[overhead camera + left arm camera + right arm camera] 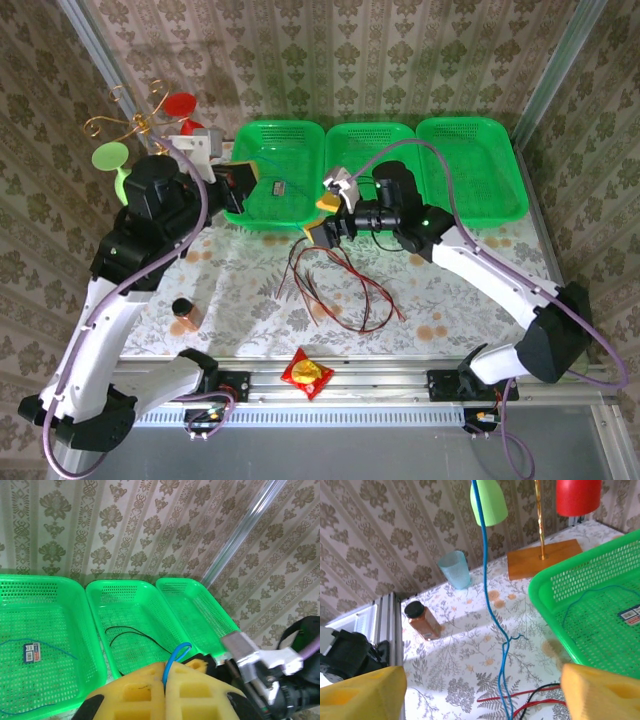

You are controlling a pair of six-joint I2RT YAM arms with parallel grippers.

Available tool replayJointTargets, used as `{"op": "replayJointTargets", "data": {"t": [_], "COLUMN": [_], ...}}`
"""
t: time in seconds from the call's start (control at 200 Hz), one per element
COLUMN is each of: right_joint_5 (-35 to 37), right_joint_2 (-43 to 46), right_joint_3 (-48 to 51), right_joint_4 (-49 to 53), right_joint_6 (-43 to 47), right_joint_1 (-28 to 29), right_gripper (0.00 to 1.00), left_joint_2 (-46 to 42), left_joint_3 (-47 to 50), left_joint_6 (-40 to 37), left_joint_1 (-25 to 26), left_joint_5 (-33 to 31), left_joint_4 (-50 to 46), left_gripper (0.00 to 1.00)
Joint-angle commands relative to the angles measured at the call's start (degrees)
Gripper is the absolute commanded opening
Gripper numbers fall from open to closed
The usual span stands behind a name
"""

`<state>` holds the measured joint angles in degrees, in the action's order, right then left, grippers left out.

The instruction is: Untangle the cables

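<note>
The left jaws pinch a loop of the blue cable (176, 652). In the right wrist view it runs straight from 12 to 6 o'clock between the wide-spread right jaws. The red and black cables (305, 270) sprawl on the tabletop (240, 290).

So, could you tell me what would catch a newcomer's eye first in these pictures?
Three green baskets line the back of the table. In front of them a tangle of red and black cables sprawls, and the left gripper pinches a blue cable between its yellow pads.
</note>
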<state>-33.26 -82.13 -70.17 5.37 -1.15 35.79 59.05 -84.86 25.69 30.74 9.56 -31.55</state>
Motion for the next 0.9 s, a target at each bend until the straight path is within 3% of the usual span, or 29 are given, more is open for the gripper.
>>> {"op": "replayJointTargets", "data": {"t": [0.0,0.245,0.455,0.575,0.725,0.895], "right_joint_5": [1.3,28.9,42.6,45.6,43.5,43.8], "right_joint_2": [-0.9,-1.5,-2.7,-2.5,0.0,5.1], "right_joint_3": [-1.0,-0.3,1.8,4.6,10.0,22.3], "right_joint_4": [-4.2,-13.6,-22.6,-28.4,-36.0,-53.6], "right_joint_6": [-1.2,-2.9,-6.0,-6.8,-6.2,-5.1], "right_joint_1": [1.2,5.7,7.5,7.5,7.5,7.7], "right_gripper": [0.85,0.9,0.91,0.94,1.0,1.0], "left_joint_2": [0.7,3.1,4.2,4.3,5.1,7.8], "left_joint_3": [-2.8,-5.4,-5.9,-6.4,-7.7,-13.1], "left_joint_6": [-1.4,-2.4,-3.6,-3.8,-5.0,-7.1], "left_joint_1": [1.7,6.9,10.5,10.8,11.1,11.2], "left_joint_5": [-1.7,-6.7,-12.5,-15.6,-18.4,-18.5], "left_joint_4": [2.3,3.3,5.9,7.5,10.3,10.4], "left_gripper": [0.0,0.0,0.0,0.0,0.0,0.0]}}
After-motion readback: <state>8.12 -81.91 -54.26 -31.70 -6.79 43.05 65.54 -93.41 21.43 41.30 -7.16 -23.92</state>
